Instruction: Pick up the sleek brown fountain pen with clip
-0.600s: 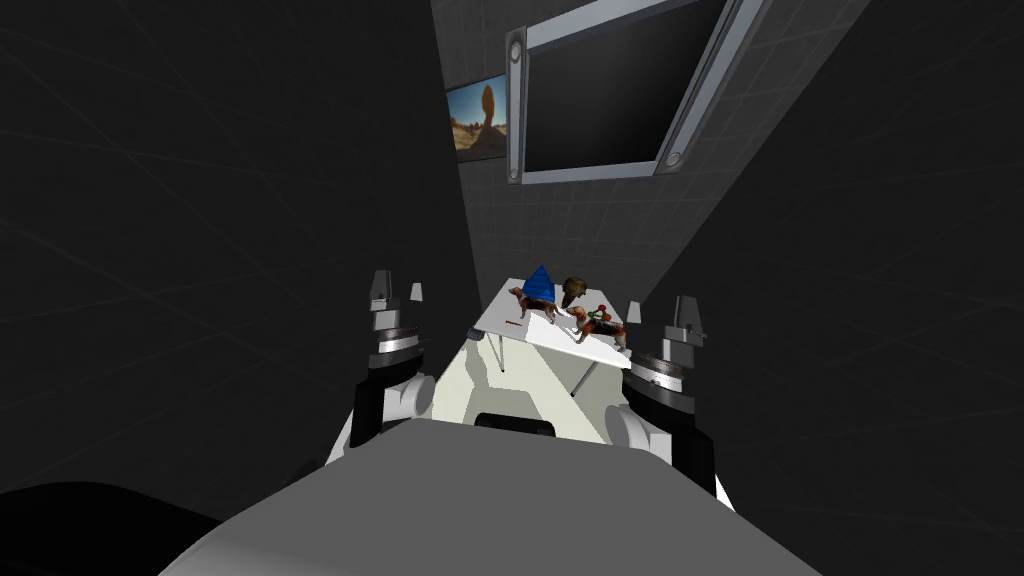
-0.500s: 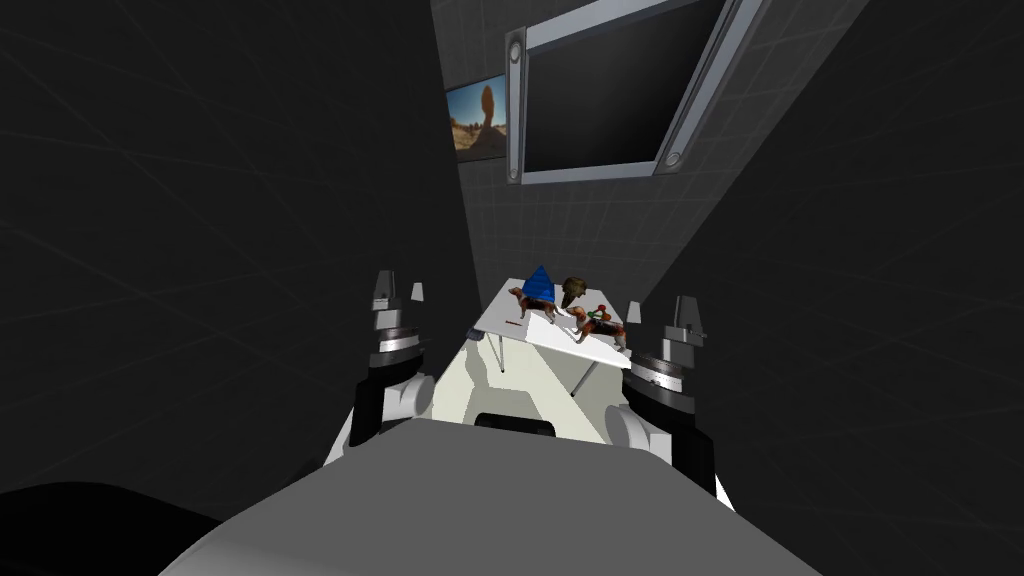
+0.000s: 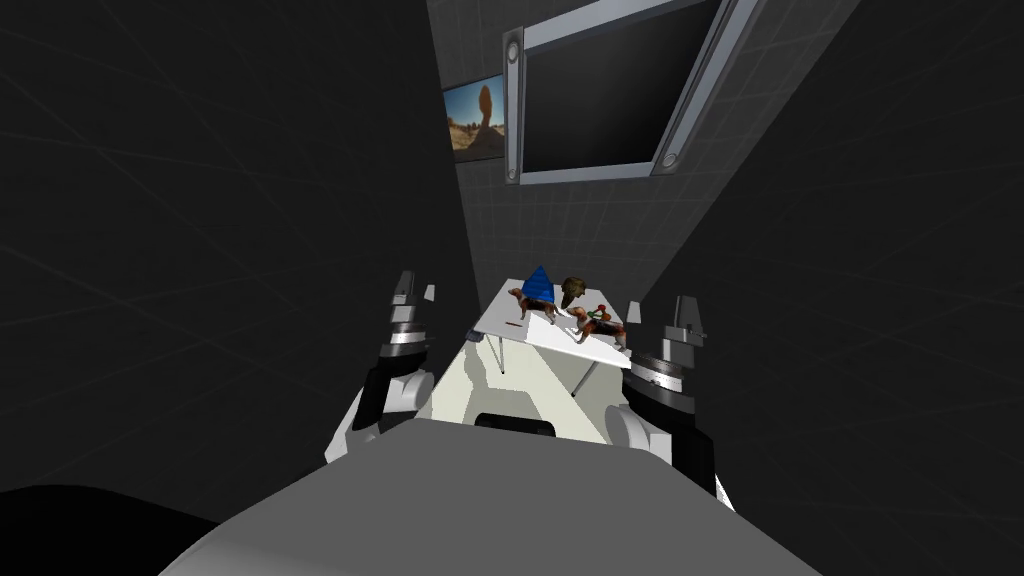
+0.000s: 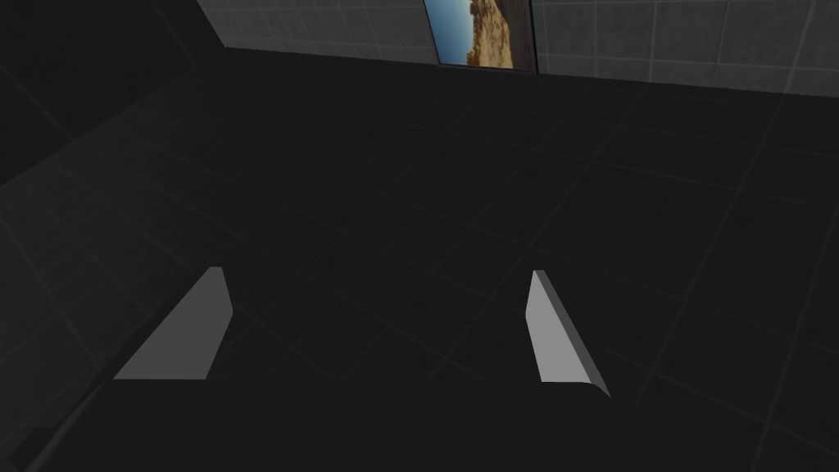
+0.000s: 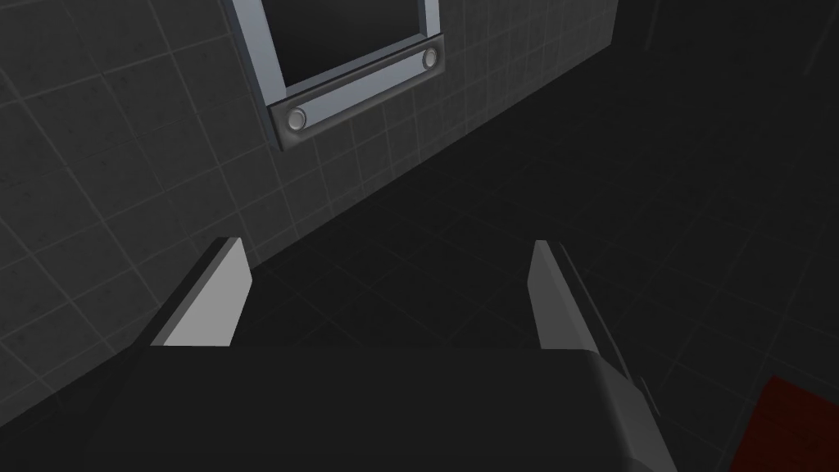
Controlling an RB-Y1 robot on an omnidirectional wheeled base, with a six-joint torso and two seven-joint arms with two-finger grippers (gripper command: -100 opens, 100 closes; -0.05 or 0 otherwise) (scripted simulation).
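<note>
Pen point(image 3: 515, 323) lies on white table point(image 3: 548, 340)

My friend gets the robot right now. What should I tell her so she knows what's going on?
Left pincer: open, empty, held up to the left of the white table.
Right pincer: open, empty, held up to the table's right.
Pen: thin and brown, lying flat near the table's near-left edge, just in front of a toy dog and a blue cone.
Done: nothing is grasped.
Left to do: reach in, probably with the left pincer since it looks nearer, close on the pen and lift.
</note>
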